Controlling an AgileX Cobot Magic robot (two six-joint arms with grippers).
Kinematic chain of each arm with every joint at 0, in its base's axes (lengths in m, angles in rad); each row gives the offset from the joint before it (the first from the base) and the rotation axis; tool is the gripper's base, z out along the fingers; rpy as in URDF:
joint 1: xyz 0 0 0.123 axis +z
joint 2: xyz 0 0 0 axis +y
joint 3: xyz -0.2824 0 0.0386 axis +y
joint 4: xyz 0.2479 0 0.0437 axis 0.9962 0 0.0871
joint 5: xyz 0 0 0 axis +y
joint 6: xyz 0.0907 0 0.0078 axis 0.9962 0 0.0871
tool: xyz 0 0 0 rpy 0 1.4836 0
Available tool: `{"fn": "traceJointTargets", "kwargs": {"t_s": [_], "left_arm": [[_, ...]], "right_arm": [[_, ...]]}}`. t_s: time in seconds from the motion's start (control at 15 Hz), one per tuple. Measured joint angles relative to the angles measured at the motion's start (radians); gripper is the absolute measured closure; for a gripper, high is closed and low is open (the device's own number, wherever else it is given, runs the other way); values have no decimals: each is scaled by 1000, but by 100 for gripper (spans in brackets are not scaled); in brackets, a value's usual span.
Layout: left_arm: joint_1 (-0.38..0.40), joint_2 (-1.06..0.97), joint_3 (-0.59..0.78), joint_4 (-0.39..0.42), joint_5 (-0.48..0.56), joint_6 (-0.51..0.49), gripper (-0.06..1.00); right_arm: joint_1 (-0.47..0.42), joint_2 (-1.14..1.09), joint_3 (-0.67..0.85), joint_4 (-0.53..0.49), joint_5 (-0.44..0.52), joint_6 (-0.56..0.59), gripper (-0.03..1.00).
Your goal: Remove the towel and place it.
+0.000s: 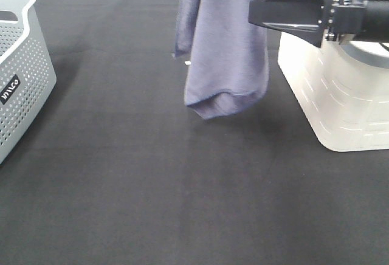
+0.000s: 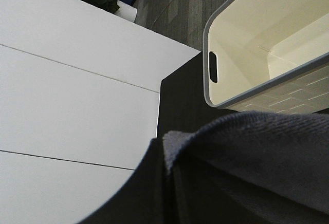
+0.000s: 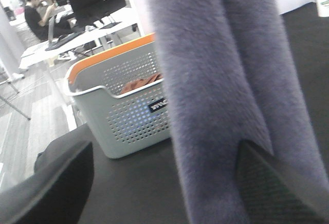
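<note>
The greyish-lavender towel (image 1: 225, 46) hangs folded in the air above the black table, its top beyond the upper edge of the exterior view. A small white tag (image 1: 186, 62) shows at its left edge. In the left wrist view my left gripper (image 2: 167, 183) is shut on a fold of the towel (image 2: 257, 152). My right gripper (image 1: 251, 11) comes in from the right, level with the hanging cloth. Its fingers stand open on either side of the towel (image 3: 216, 80), seen close in the right wrist view around my right gripper (image 3: 162, 154).
A grey perforated basket (image 1: 24, 70) stands at the left edge of the table, with an orange rim and something reddish inside (image 3: 139, 85). A white bin (image 1: 340, 101) stands at the right, hollow inside (image 2: 241, 44). Black cloth covers the table (image 1: 152, 186).
</note>
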Motion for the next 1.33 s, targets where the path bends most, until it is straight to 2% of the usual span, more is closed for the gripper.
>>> {"fn": "traceJointTargets", "kwargs": {"t_s": [0.27, 0.6, 0.8, 1.0, 1.13, 1.33], "left_arm": [[-10, 1, 0, 0, 0, 0, 94], [-20, 1, 0, -1, 1, 0, 94], [-20, 1, 0, 0, 1, 0, 94], [-20, 1, 0, 0, 1, 0, 94], [-20, 1, 0, 0, 1, 0, 94], [-20, 1, 0, 0, 1, 0, 94]], "right_arm": [[0, 15, 0, 27, -52, -49, 23], [0, 46, -22, 65, -89, -181, 23], [4, 45, -70, 81, -31, -188, 23], [117, 91, -77, 80, 6, -188, 23], [141, 107, -77, 78, 6, -185, 23], [148, 108, -77, 71, 94, -140, 23]]}}
